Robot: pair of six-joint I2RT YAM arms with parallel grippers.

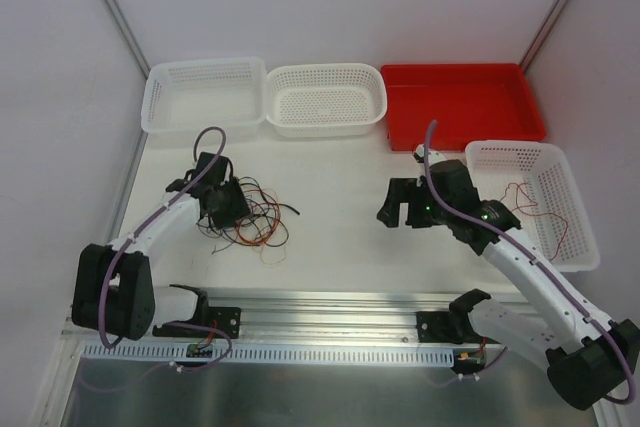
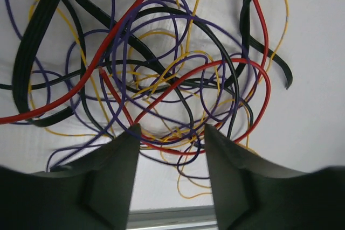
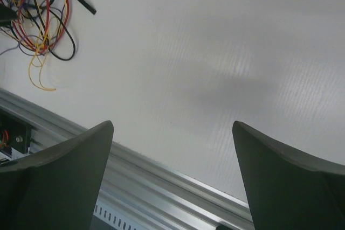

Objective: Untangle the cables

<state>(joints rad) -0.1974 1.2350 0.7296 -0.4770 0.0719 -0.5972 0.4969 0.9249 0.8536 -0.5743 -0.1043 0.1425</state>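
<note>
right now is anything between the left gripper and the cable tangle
Nothing visible stands in the way. The left gripper is open right at the cable tangle, and red and yellow loops already show between its fingertips.

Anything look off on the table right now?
Nothing damaged or spilled. The cable tangle sits knotted at the open left gripper; a lone red wire lies in the right-hand white basket. Right gripper hovers open over the table.
</note>
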